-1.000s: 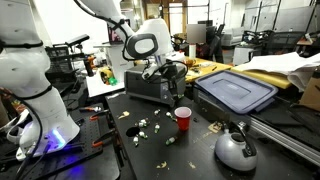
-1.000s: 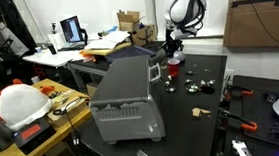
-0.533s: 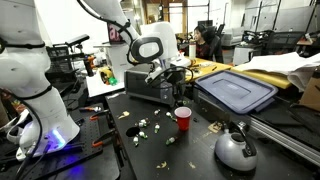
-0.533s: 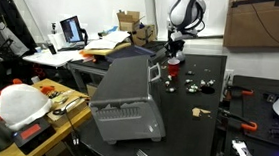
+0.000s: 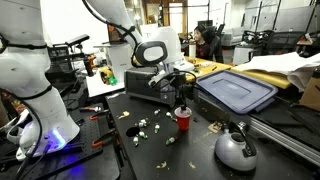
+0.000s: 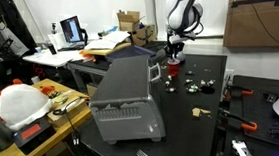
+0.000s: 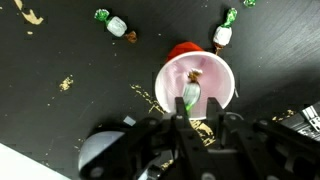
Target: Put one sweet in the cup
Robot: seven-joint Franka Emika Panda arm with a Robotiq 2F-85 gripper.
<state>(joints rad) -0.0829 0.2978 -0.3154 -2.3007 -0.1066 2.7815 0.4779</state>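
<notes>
Apparently the blurred tool [image 7: 190,120] half-hides a sweet [image 7: 190,95] over the cup [image 7: 222,84].

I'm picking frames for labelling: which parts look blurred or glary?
Wrist view: the gripper in the foreground is blurred, while the cup and table are sharper. In an exterior view, the kettle carries a bright highlight and a purple glow lights the arm's base.

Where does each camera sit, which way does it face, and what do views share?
An exterior view: beside the table, looking across at the cup and kettle; arm and pincer show.
An exterior view: far down the table, facing the arm; pincer shows.
Wrist view: straight down into the cup; pincer shows.
All share cup and pincer.
</notes>
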